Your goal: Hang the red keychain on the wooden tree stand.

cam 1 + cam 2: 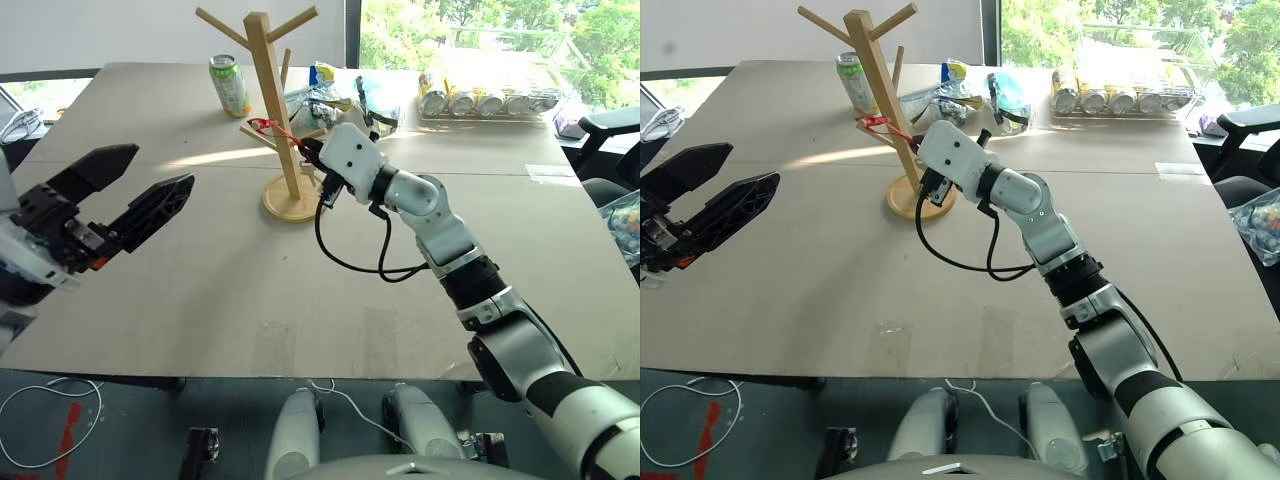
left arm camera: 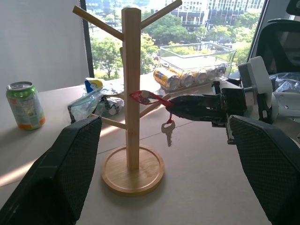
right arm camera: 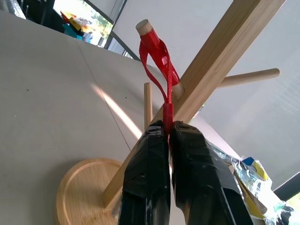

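The wooden tree stand (image 1: 272, 100) rises from its round base (image 1: 290, 203) at the back middle of the table. The red keychain (image 3: 157, 51) has its cord loop over the tip of a low peg (image 3: 144, 26). Its silver key (image 2: 168, 131) dangles below the cord. My right gripper (image 3: 168, 125) is shut on the cord's lower end, right beside the post, and reaches in from the right (image 1: 305, 150). Near the table's left edge, my left gripper (image 1: 160, 168) is open and holds nothing, well short of the stand.
A green drink can (image 1: 230, 85) stands behind and left of the stand. Plastic bags (image 1: 325, 95) lie behind it, and a clear tray of cans (image 1: 490, 98) sits at the back right. A black chair (image 1: 610, 125) is beyond the brown table's (image 1: 230, 300) right edge.
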You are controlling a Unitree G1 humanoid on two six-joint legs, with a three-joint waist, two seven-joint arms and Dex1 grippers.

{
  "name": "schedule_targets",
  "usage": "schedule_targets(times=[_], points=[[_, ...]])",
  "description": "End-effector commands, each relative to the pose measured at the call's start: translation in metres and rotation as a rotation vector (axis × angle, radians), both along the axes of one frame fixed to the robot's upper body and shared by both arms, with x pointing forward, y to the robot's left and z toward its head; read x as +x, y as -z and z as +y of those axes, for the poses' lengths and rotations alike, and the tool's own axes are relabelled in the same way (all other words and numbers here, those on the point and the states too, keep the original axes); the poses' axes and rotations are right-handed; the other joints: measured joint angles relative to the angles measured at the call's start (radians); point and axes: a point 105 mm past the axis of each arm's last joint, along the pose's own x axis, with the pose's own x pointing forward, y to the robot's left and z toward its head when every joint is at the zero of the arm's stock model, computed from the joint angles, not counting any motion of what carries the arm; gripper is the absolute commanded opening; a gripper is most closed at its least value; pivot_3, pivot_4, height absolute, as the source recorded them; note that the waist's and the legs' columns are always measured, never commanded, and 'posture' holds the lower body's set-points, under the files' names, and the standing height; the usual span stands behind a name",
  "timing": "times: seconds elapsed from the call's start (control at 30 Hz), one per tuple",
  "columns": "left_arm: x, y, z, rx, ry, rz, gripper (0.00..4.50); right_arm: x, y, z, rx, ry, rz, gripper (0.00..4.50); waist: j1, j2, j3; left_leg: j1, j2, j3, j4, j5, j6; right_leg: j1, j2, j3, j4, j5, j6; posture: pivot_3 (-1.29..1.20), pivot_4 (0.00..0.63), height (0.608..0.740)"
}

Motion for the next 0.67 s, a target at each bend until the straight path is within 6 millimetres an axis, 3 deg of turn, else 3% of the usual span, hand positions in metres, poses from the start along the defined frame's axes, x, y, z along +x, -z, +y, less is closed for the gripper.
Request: schedule_targets(times=[0.03, 0.1, 0.13, 0.33, 0.37, 0.57, 0.67], points=[[-0.002, -0.009, 0.000, 0.021, -0.011, -0.046, 4.50, 0.000, -0.019, 0.000, 0.031, 0.004, -0.045, 0.36, 0.000, 0.000, 0.000, 0.000, 0.000, 0.000, 0.000, 0.000, 0.000, 0.000, 0.000, 0.000, 0.000, 0.000, 0.000, 0.00, 0.150, 0.732], [-0.002, -0.009, 0.001, 0.021, -0.013, -0.047, 4.50, 0.000, -0.020, -0.001, 0.034, 0.001, -0.039, 1.02, 0.000, 0.000, 0.000, 0.000, 0.000, 0.000, 0.000, 0.000, 0.000, 0.000, 0.000, 0.000, 0.000, 0.000, 0.000, 0.00, 0.150, 0.732], [-0.002, -0.009, 0.001, 0.023, -0.013, -0.047, 4.50, 0.000, -0.020, -0.002, 0.036, -0.004, -0.036, 1.59, 0.000, 0.000, 0.000, 0.000, 0.000, 0.000, 0.000, 0.000, 0.000, 0.000, 0.000, 0.000, 0.000, 0.000, 0.000, 0.00, 0.150, 0.732], [0.003, -0.007, 0.006, 0.036, -0.046, -0.023, 4.50, -0.008, -0.017, -0.009, 0.035, -0.051, -0.018, 3.92, 0.000, 0.000, 0.000, 0.000, 0.000, 0.000, 0.000, 0.000, 0.000, 0.000, 0.000, 0.000, 0.000, 0.000, 0.000, 0.00, 0.150, 0.732], [0.005, -0.004, 0.009, 0.046, -0.070, -0.004, 4.50, -0.010, -0.015, -0.011, 0.033, -0.063, -0.010, 4.47, 0.000, 0.000, 0.000, 0.000, 0.000, 0.000, 0.000, 0.000, 0.000, 0.000, 0.000, 0.000, 0.000, 0.000, 0.000, 0.00, 0.150, 0.732], [0.012, 0.006, 0.024, 0.144, -0.125, 0.094, 4.50, -0.031, -0.005, -0.042, -0.021, -0.225, 0.191, 4.47, 0.003, 0.000, 0.001, 0.000, 0.000, 0.000, 0.000, 0.000, 0.000, 0.000, 0.000, 0.000, 0.000, 0.000, 0.000, 0.00, 0.150, 0.732], [0.013, 0.007, 0.032, 0.190, -0.107, 0.136, 4.50, -0.044, -0.016, -0.059, -0.042, -0.300, 0.277, 4.47, 0.006, 0.001, 0.002, 0.000, 0.000, 0.000, 0.000, 0.000, 0.000, 0.000, 0.000, 0.000, 0.000, 0.000, 0.000, 0.00, 0.150, 0.732]])
